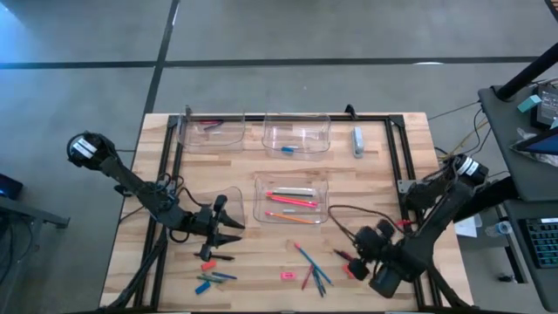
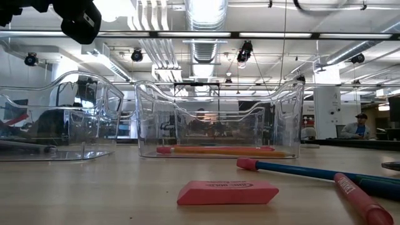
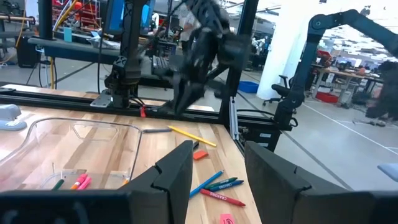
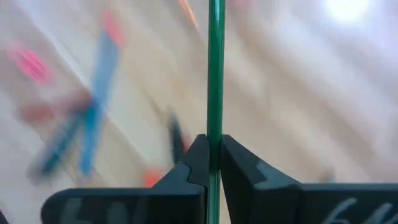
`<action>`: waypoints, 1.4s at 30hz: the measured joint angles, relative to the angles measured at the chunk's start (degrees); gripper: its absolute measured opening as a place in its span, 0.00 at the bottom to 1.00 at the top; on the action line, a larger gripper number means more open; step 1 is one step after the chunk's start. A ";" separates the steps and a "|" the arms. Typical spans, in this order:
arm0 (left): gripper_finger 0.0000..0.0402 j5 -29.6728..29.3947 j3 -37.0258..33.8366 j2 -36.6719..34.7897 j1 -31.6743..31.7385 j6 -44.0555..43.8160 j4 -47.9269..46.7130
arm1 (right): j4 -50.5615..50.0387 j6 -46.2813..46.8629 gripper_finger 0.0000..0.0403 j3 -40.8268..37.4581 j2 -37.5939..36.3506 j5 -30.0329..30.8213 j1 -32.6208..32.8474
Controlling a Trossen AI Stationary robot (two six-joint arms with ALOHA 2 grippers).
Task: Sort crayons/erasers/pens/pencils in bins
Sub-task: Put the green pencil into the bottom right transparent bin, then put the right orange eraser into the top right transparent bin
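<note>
- Right pincer point(image 4: 209, 163): closed tight on a thin green pencil point(image 4: 216, 74); the stick runs straight out between the two dark fingers, clamped near its lower end. In the high view the right pincer point(image 1: 356, 247) sits over the near right part of the surface point(image 1: 375, 174), close to the loose sticks there.
- Left pincer point(image 3: 217, 177): fingers partly apart, nothing between them. In the high view it sits at the near left point(image 1: 228, 228), just beside the left edge of the centre bin.
- Centre bin point(image 1: 292, 199): holds several pencils, orange and pink, lying flat along its length; the low view shows them on its floor point(image 2: 219, 150).
- Far middle bin point(image 1: 296, 135): one small blue piece inside; what it is, cannot tell.
- Far left bin point(image 1: 212, 131): a dark stick with a red part inside.
- Fourth bin: beside the left pincer; contents not clear.
- Pink eraser point(image 2: 227, 192): flat on the surface, near front, apart from the bins.
- Loose sticks, blue, teal and red point(image 1: 312, 269), scattered near front centre; another small group near front left point(image 1: 214, 277).
- Pale blue-grey oblong point(image 1: 357, 141) lies right of the far middle bin.
</note>
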 joint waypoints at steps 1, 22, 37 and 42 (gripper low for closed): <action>0.33 0.00 0.00 0.00 0.00 0.00 0.00 | 0.10 -3.90 0.04 1.38 0.00 4.61 -0.80; 0.33 0.17 -0.02 -0.08 -0.09 -0.07 -0.72 | 20.22 -61.42 0.09 8.79 0.54 3.60 -35.30; 0.33 0.17 -0.02 -0.07 -0.09 0.07 -0.76 | 17.07 -55.85 0.56 8.81 -0.67 -6.96 -36.84; 0.33 0.17 -0.02 -0.07 -0.09 -0.07 -0.82 | 6.57 -44.66 0.61 8.84 -1.84 -11.98 -32.38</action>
